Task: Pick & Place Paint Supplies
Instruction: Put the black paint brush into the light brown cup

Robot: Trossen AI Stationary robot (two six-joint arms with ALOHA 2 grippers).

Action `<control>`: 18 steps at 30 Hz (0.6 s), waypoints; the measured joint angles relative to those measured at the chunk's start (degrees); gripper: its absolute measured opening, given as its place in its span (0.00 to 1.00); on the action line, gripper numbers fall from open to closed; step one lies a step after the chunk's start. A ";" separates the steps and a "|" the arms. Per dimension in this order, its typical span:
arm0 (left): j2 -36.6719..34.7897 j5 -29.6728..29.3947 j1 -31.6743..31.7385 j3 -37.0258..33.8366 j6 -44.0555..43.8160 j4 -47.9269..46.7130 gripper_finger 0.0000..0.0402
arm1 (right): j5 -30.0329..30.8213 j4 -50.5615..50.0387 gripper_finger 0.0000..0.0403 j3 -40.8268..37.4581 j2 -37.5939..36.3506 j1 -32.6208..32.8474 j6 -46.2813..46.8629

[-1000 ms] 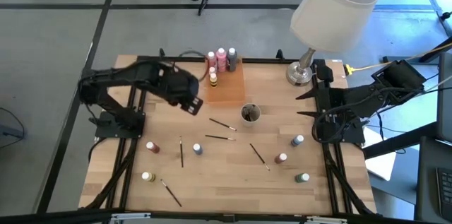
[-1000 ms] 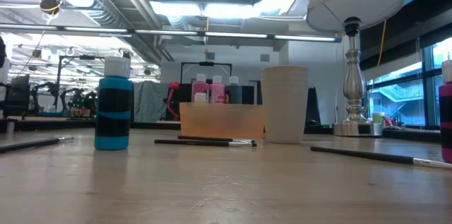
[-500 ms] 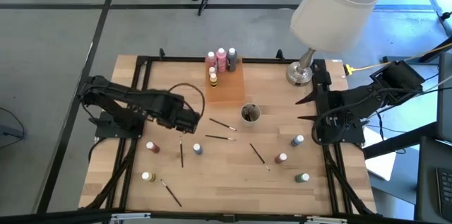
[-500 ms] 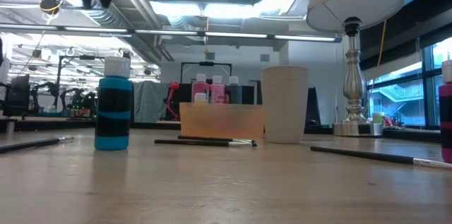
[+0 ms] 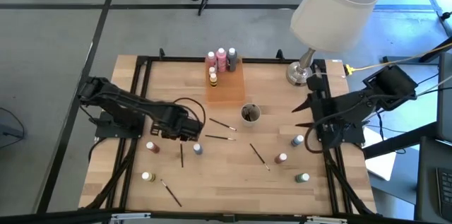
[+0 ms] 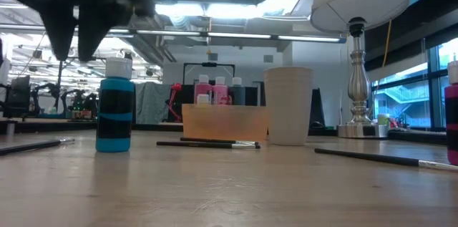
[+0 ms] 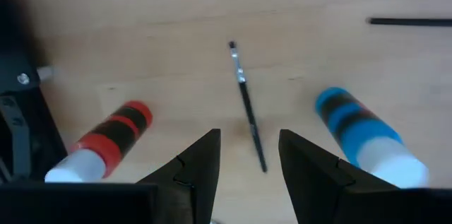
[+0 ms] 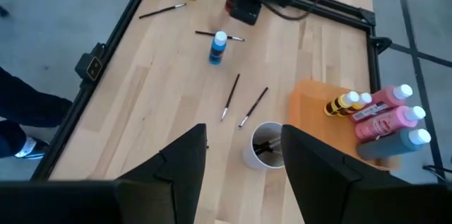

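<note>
My left gripper (image 5: 181, 132) (image 7: 248, 136) points straight down, open, above a thin dark paintbrush (image 7: 247, 111) (image 5: 181, 154) that lies flat on the table. Its fingers are still well above the brush, without touching it. A red-banded bottle (image 7: 106, 146) (image 5: 152, 147) and a blue bottle (image 7: 360, 132) (image 5: 197, 149) flank the brush. In the low view the gripper (image 6: 74, 51) hangs above the blue bottle (image 6: 114, 112). My right gripper (image 5: 304, 114) (image 8: 244, 146) waits open, high at the table's right side.
An orange tray (image 5: 227, 88) at the far edge holds several bottles (image 5: 221, 60). A white cup (image 5: 250, 114) holds brushes. Loose brushes (image 5: 220, 137) (image 5: 258, 155) (image 5: 169, 192) and bottles (image 5: 298, 140) (image 5: 282, 159) (image 5: 302, 178) (image 5: 147, 177) lie about. A lamp (image 5: 300, 74) stands far right.
My left gripper has come down and toward the table's near edge, from beside the orange tray to above the brush between the red and blue bottles, rolling about its own axis on the way. Nothing on the table has moved.
</note>
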 joint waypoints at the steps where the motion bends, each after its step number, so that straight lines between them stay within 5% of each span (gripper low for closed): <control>1: 0.00 0.52 0.76 -1.07 0.61 0.56 0.35 | 0.00 0.00 0.46 0.00 0.19 0.00 -0.12; 12: -0.04 2.83 7.72 -13.31 4.72 16.82 0.35 | -0.40 0.00 0.46 0.00 3.03 0.00 -0.29; 18: -0.04 3.42 7.43 -17.04 2.20 17.55 0.35 | -0.48 0.00 0.46 0.00 3.37 0.00 -0.29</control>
